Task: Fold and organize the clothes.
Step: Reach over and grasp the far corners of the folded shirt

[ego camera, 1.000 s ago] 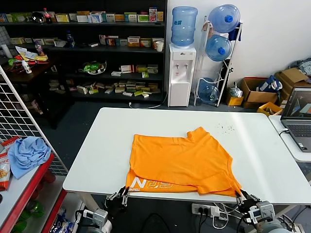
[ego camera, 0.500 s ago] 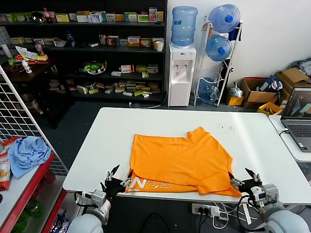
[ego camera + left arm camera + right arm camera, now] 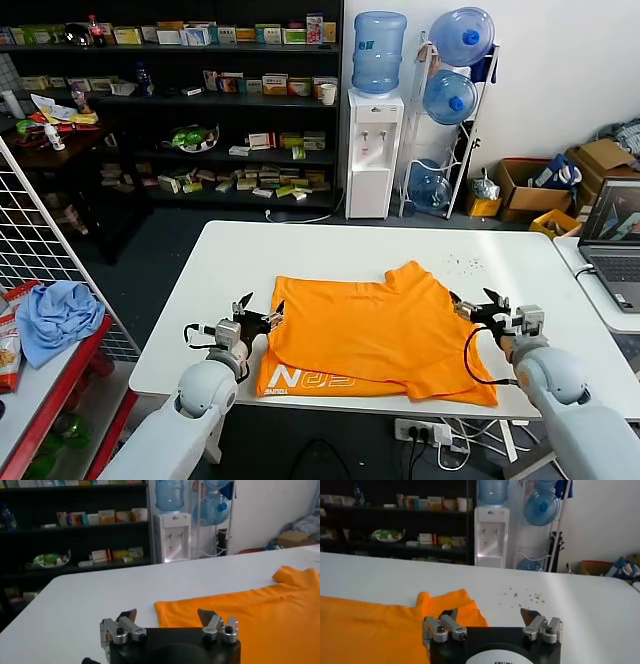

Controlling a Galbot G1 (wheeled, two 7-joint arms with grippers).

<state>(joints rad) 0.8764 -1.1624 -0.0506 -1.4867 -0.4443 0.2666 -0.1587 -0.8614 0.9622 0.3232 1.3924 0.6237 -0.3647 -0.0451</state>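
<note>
The orange T-shirt (image 3: 372,330) lies partly folded on the white table (image 3: 300,250), with white lettering showing along its near edge. My left gripper (image 3: 258,309) is open and empty at the shirt's far-left corner. In the left wrist view that gripper (image 3: 167,615) straddles the corner of the shirt (image 3: 240,615). My right gripper (image 3: 478,301) is open and empty at the shirt's right edge, near the sleeve. In the right wrist view that gripper (image 3: 489,614) sits just in front of the sleeve (image 3: 445,602).
A laptop (image 3: 614,245) stands on a side table at the right. A light blue cloth (image 3: 55,315) lies on a red rack at the left. Dark specks (image 3: 462,263) dot the table beyond the right gripper. Shelves and a water dispenser (image 3: 373,150) stand behind.
Both grippers have risen from the table's front edge and moved forward along the shirt's sides, now at its far-left corner and right edge. The shirt has not moved.
</note>
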